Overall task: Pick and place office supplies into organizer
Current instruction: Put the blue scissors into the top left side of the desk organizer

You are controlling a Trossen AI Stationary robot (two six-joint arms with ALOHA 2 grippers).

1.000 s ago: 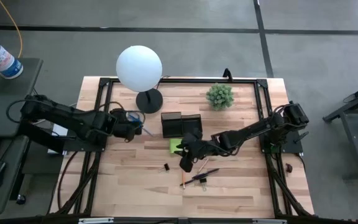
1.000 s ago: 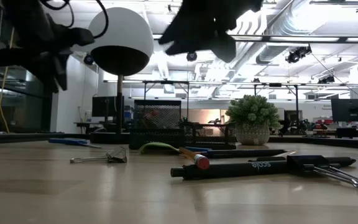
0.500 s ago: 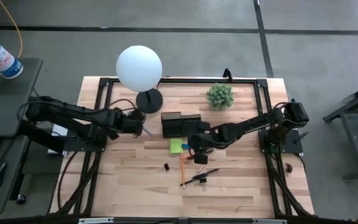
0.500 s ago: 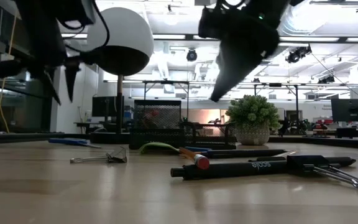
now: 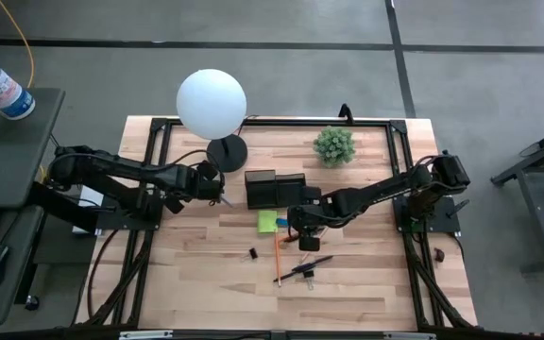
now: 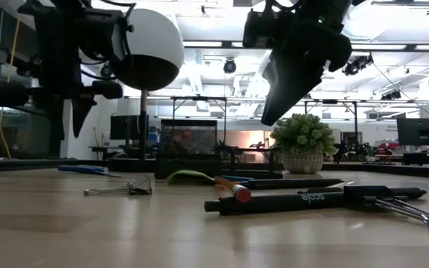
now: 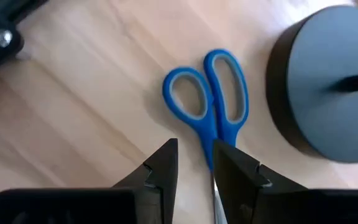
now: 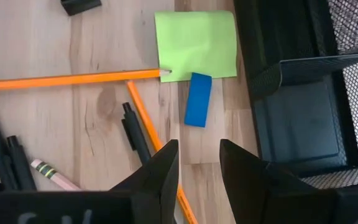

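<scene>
— Step in hand?
— Approach, on both sides, nothing lifted yet. Left gripper [image 7: 194, 171] parted a little, empty, hanging right over the blue-handled scissors [image 7: 211, 106]. Right gripper [image 8: 197, 163] likewise spread and holding nothing, poised above the small blue block [image 8: 197, 99].

— Where from the fingers?
— For the left: scissor shank running in between the two fingers, handle loops just ahead of the tips, round black lamp base [image 7: 328, 81] close off to one side. For the right: blue block just ahead of the tips, touching the lime-green sticky-note pad [image 8: 196, 45] beyond it; orange pencils [image 8: 73, 79] and dark pens [image 8: 134, 134] to one side, the mesh organizer [image 8: 303, 93] right alongside on the other.

— Next move?
— Probably straight down and a squeeze — the scissors lie flat on the wood, so a low, square pinch across the shank. Lamp base near enough to bump.

— Look of the pieces?
— Scissors shut, loops side by side. Block small, plain, flat.
</scene>
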